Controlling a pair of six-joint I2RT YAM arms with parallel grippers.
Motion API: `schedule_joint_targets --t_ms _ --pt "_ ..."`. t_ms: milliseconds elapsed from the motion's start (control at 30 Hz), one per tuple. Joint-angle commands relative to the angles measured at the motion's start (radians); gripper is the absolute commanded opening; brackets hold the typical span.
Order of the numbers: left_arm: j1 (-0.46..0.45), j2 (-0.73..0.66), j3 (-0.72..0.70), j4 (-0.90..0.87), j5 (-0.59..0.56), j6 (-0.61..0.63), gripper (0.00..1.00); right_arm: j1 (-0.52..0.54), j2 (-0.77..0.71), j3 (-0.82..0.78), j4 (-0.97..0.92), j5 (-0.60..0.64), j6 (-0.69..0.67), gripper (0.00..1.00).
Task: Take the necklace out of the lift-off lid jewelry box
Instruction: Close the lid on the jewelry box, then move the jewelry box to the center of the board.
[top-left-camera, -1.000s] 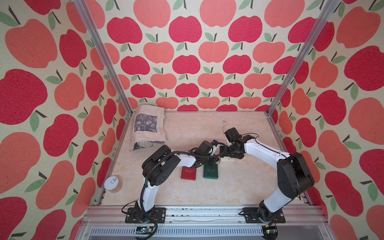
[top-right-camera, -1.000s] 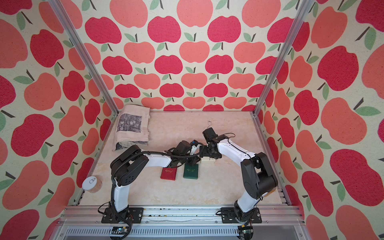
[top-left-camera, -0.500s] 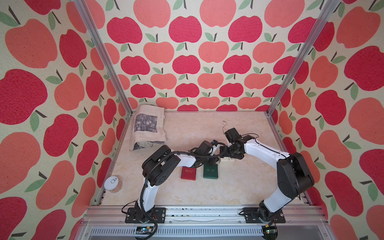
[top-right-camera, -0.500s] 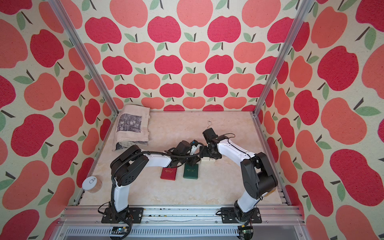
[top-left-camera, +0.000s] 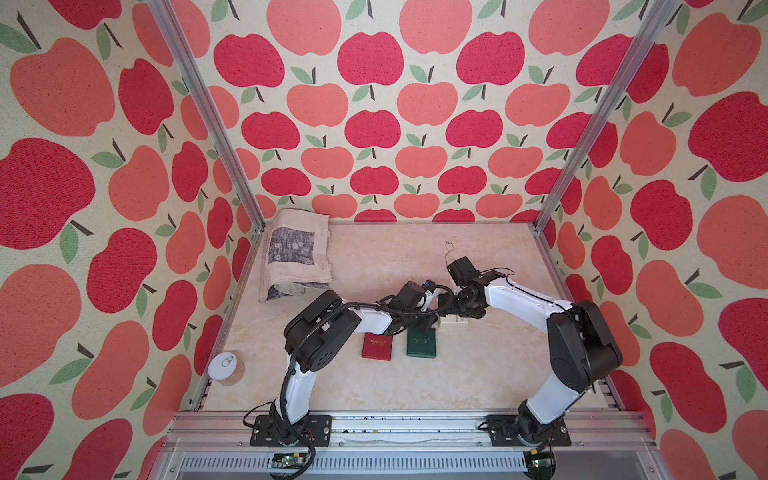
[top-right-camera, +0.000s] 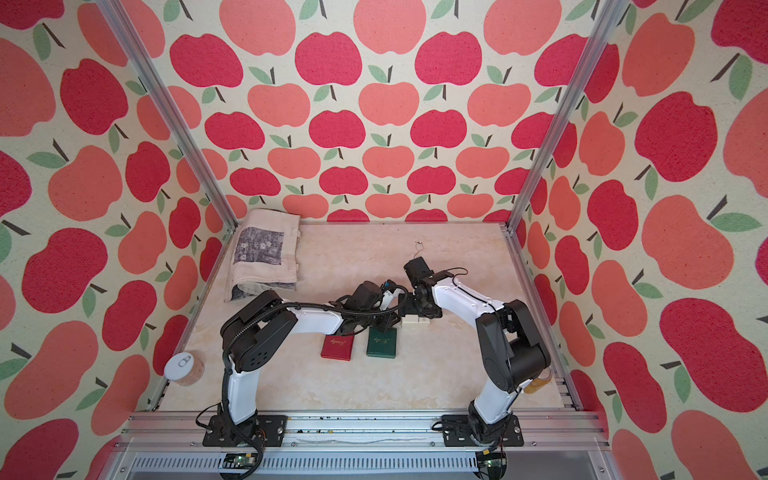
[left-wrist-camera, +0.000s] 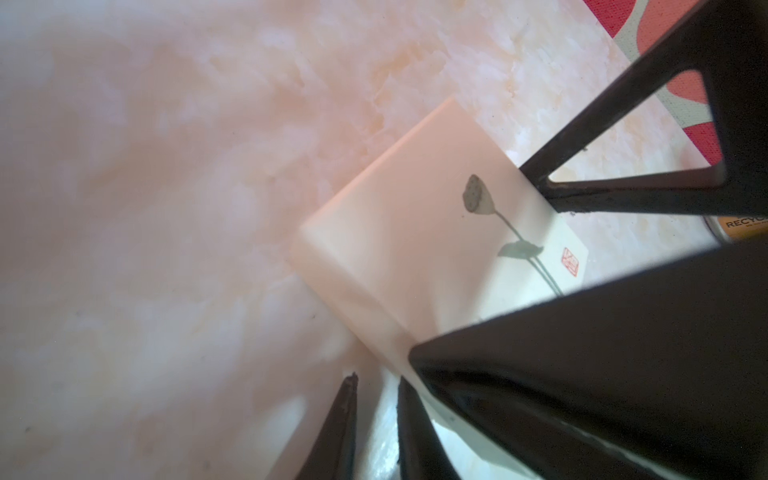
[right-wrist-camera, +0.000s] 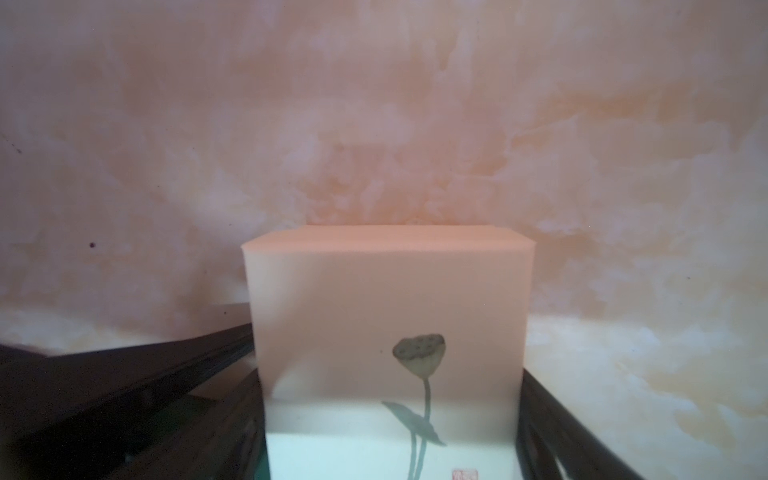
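On the bench (top-left-camera: 374, 266), near the middle, a white box (right-wrist-camera: 386, 316) with a grey flower print, lid on and shut. Cannot see inside, so cannot see the necklace. In both top views, mostly hidden under the two arms.

Right end effector (right-wrist-camera: 386, 353) spread wide, one finger pressed to each side of the box, gripping it down on the bench.

Left end effector (left-wrist-camera: 376, 386) nearly closed, only a thin gap between the tips, nothing seen in that gap. Tips low, just beside a corner of the box; cannot tell if touching.

Near the box, toward the front, a red box (top-left-camera: 377, 345) and a green box (top-left-camera: 422, 343) lying flat side by side, close but apart, both shut, gold writing on top. Insides hidden too. Green box partly under the left arm.

By the left wall, a round jar (top-left-camera: 225, 368) with a white lid on. At the back left, a folded cloth (top-left-camera: 297, 253). Behind the arms, a thin wiry thing (top-left-camera: 448, 248) loose on the bench, too small to name.
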Motion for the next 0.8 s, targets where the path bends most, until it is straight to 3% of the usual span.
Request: schedule_joint_targets --t_ms 0,767 --pt "-0.003 -0.014 0.003 0.017 -0.021 0.007 0.24 0.027 0.051 0.011 0.013 -0.08 -0.01 0.83" --pt "0.079 -0.249 -0.189 0.026 -0.134 0.016 0.49 0.009 0.134 0.058 -0.07 0.13 -0.022 0.83"
